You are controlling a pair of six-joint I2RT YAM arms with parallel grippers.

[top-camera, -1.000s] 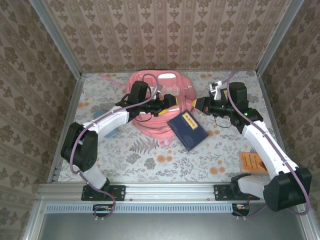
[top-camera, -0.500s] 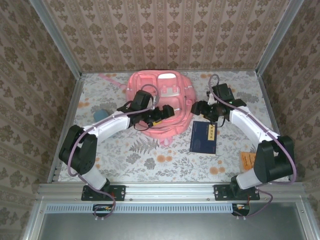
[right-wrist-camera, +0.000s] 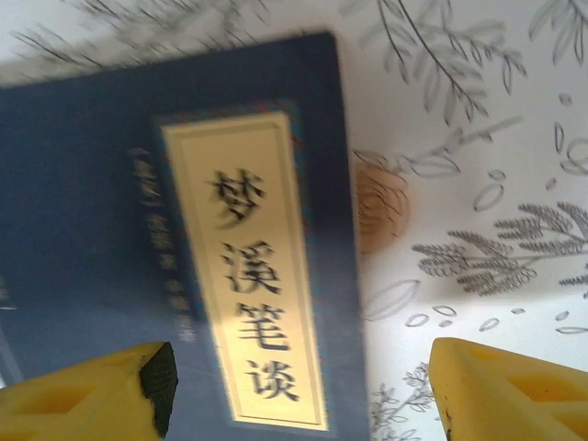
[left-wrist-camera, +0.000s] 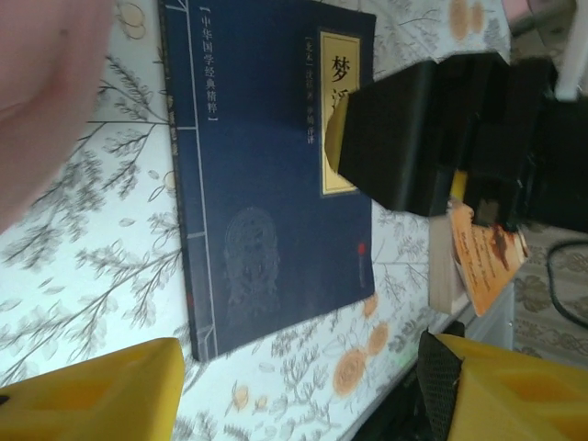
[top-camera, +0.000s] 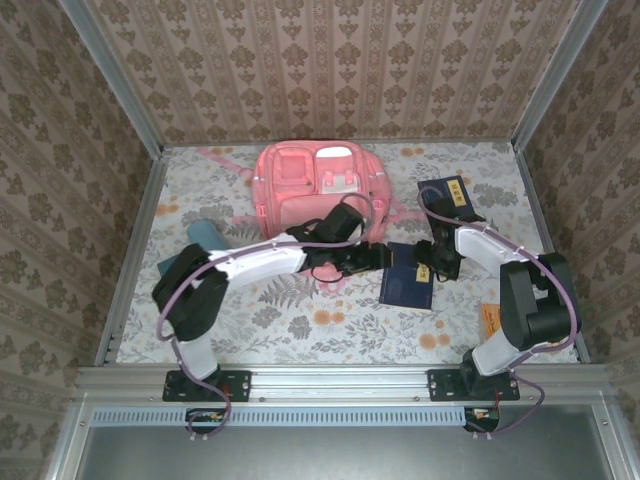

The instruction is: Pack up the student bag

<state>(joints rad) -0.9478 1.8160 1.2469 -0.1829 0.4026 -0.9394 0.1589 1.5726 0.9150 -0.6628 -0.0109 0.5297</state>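
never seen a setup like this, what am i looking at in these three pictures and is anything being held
These are two robot arms bolted at a table's near edge. One picture looks down from above; the other two come from wrist cameras, with yellow fingers at the bottom. On the floral table lie a pink student bag, a dark blue book nearer the arms, a second blue book farther back, an orange booklet and a teal pencil case. The left end effector and right end effector both hover at the nearer book, open, holding nothing.
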